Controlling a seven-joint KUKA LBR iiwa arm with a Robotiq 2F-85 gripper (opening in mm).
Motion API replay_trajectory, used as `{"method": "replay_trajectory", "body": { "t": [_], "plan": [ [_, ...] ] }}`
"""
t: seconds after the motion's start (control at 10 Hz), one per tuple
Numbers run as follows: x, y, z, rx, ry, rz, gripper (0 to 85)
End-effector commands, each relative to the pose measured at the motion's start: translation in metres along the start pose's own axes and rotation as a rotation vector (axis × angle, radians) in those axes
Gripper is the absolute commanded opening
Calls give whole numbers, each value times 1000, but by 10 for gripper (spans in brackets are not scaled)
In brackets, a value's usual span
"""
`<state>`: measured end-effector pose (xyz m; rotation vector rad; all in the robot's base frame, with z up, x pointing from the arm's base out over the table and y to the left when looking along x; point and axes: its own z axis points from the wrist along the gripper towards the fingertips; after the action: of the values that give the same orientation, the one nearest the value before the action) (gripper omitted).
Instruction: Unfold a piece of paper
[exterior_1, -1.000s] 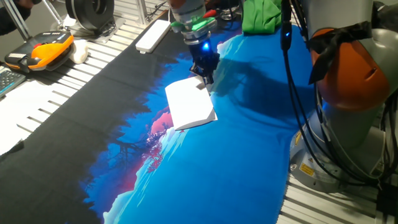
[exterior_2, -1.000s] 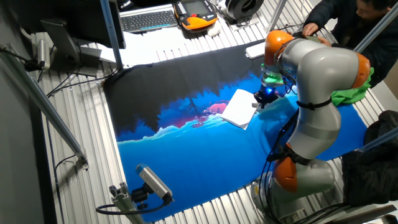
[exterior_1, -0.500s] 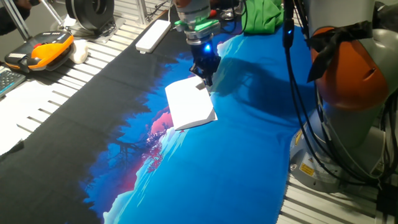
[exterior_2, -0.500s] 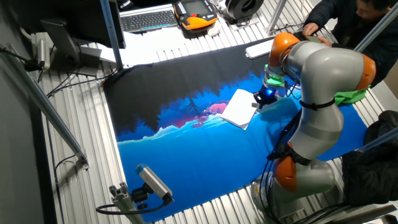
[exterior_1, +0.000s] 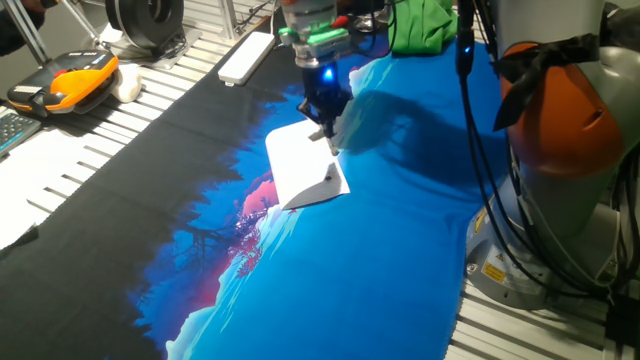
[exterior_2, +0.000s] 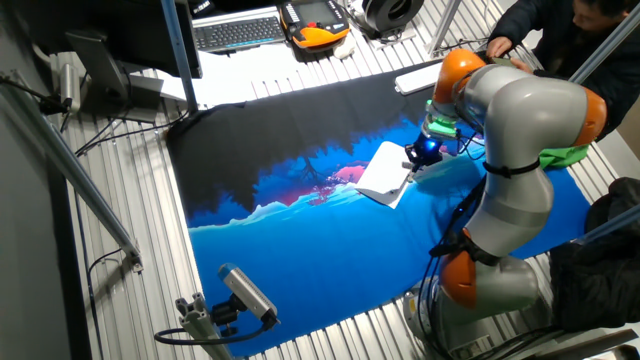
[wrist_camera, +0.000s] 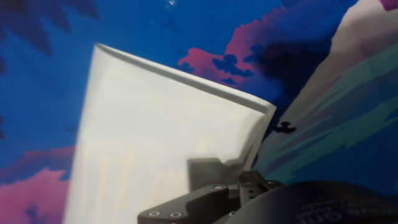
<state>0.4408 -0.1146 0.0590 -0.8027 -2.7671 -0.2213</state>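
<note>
The piece of paper (exterior_1: 298, 165) is a white folded sheet lying on the blue and black printed cloth (exterior_1: 400, 220). It also shows in the other fixed view (exterior_2: 381, 172) and takes up about a third of the hand view (wrist_camera: 143, 137). My gripper (exterior_1: 323, 130) stands at the sheet's far right corner, shut on the top layer, whose edge is raised off the lower layer. In the other fixed view the gripper (exterior_2: 412, 166) is at the sheet's right side. In the hand view one dark finger (wrist_camera: 205, 202) sits at the bottom against the lifted flap.
A long white plastic bar (exterior_1: 246, 57) lies at the cloth's far edge. A green cloth (exterior_1: 420, 25) lies behind the arm. An orange device (exterior_1: 75, 80) and a keyboard (exterior_2: 238, 33) sit beyond the cloth. A person (exterior_2: 545, 20) stands at the far corner.
The gripper has moved slightly sideways, and the top layer's right edge now stands raised off the sheet. The rest of the paper has stayed in place.
</note>
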Motion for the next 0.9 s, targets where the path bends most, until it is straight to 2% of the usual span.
{"method": "replay_trajectory", "body": {
  "t": [0.0, 0.1, 0.2, 0.4, 0.8],
  "plan": [
    [1, 3, 0, -11, -4, 12, 0],
    [3, 6, 0, -34, -7, 36, 0],
    [4, 8, 0, -86, -5, 71, 0],
    [4, 9, 0, -89, -5, 72, 0],
    [2, 8, -3, -53, -2, 48, 0]
  ]
}}
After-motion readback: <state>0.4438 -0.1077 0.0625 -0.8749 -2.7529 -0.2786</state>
